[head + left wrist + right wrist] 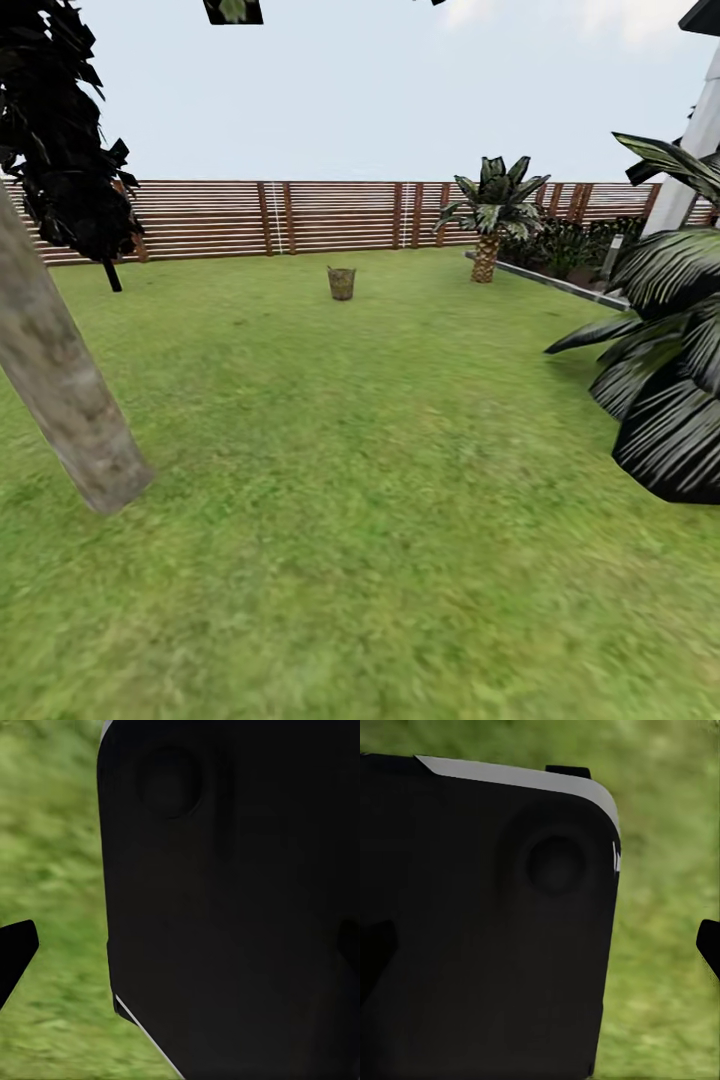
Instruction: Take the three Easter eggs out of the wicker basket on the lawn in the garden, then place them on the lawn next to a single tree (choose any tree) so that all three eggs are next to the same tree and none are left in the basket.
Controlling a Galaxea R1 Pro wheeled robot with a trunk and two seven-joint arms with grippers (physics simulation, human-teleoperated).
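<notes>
The wicker basket (341, 283) stands far off on the lawn (380, 520), near the middle of the garden and short of the fence. It is too small and distant to tell whether the Easter eggs are inside. A thick pale mottled tree (62, 392) trunk leans up from the grass close by on my left. In the left wrist view my left gripper (180, 952) is open, with one fingertip (15, 954) over the grass. In the right wrist view my right gripper (540, 945) is open too, its fingertip (709, 943) over grass. Neither holds anything.
A brown slat fence (330, 215) closes the far side. A thin dark-leaved tree (60, 130) stands at the back left, a small palm (490, 215) at the back right, and large dark palm fronds (670, 380) reach in near my right. A black robot body panel (240, 900) blocks much of both wrist views.
</notes>
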